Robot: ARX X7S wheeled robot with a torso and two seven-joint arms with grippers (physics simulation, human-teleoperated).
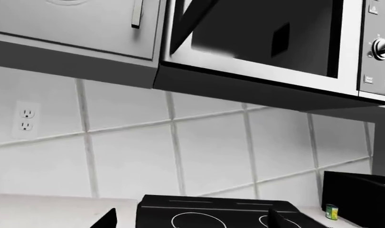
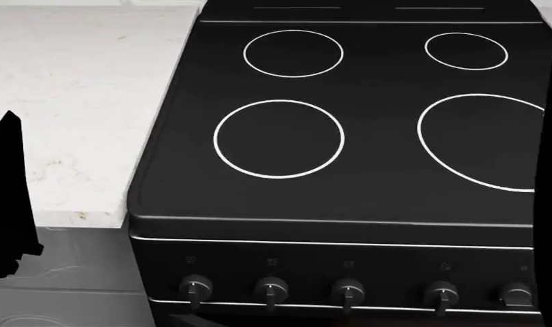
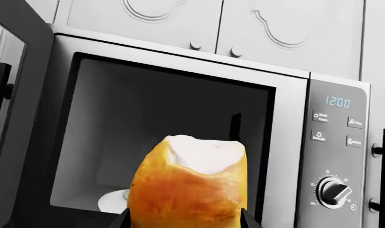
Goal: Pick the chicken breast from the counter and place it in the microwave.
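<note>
The right gripper (image 3: 183,219) is clenched on the chicken breast (image 3: 189,187), its pale end tipped up toward the open microwave (image 3: 179,137). This looks like the carry-in step; next the arm should push forward through the doorway and lower onto the turntable plate (image 3: 113,200) (barely visible). The left gripper (image 1: 192,222) shows only dark finger edges, apparently spread and empty.

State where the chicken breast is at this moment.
In the right wrist view the chicken breast sits in the right gripper, raised in front of the open microwave cavity, not yet inside.
</note>
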